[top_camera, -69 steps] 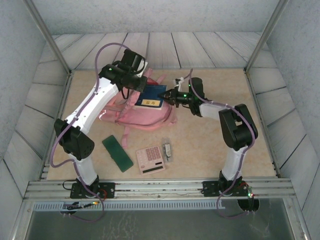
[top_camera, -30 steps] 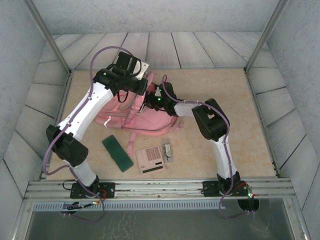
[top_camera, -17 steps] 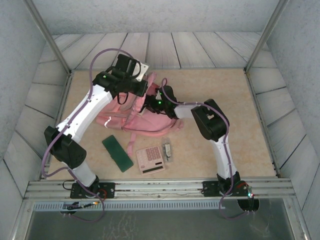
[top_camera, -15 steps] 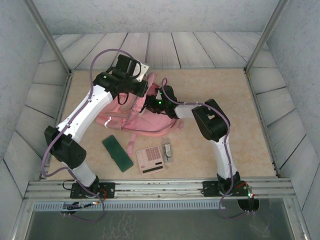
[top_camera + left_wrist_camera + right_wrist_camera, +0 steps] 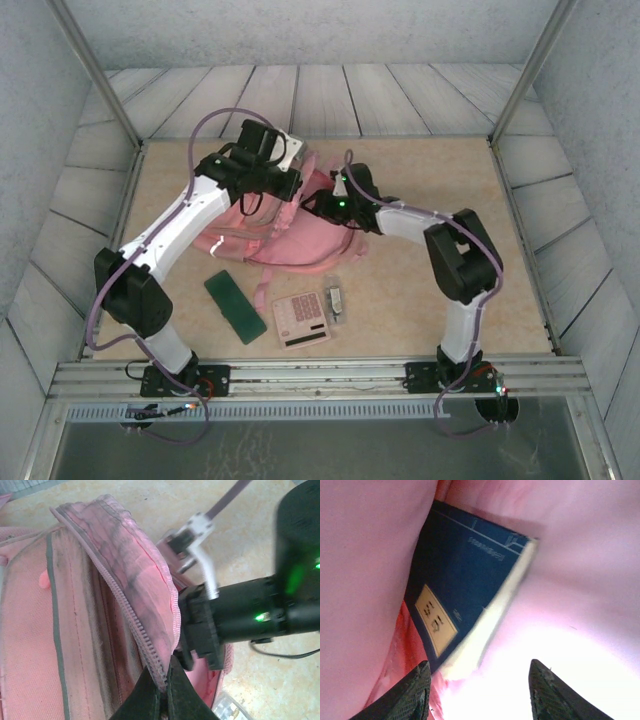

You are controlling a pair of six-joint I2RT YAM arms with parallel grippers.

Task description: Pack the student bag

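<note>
My left end effector [image 5: 161,677] is pressed together on the zip edge [image 5: 142,645] of the pink bag [image 5: 300,238]. It lifts that lip so the mouth gapes toward the right edge of the desk [image 5: 520,260]. The bag lies toward the far edge, left of the middle, with its straps trailing toward the near edge.

My right end effector [image 5: 480,670] is in that mouth with its fingers spread. They grip nothing. Straight ahead of it, deeper in the bag, is the blue book [image 5: 465,575]. Its long axis slants away from my fingers, and its pale page edge faces the gap between them. It sits clear of both fingertips.

As I judge it, the book is stowed, so the way out is straight back along the line I point in, through the opening my left side holds up.

The green case [image 5: 235,307] and the calculator [image 5: 302,319] wait near the near edge, in front of the bag. My left side is tied up with the lip, so the free right one should fetch them. The calculator lies nearer to it.
</note>
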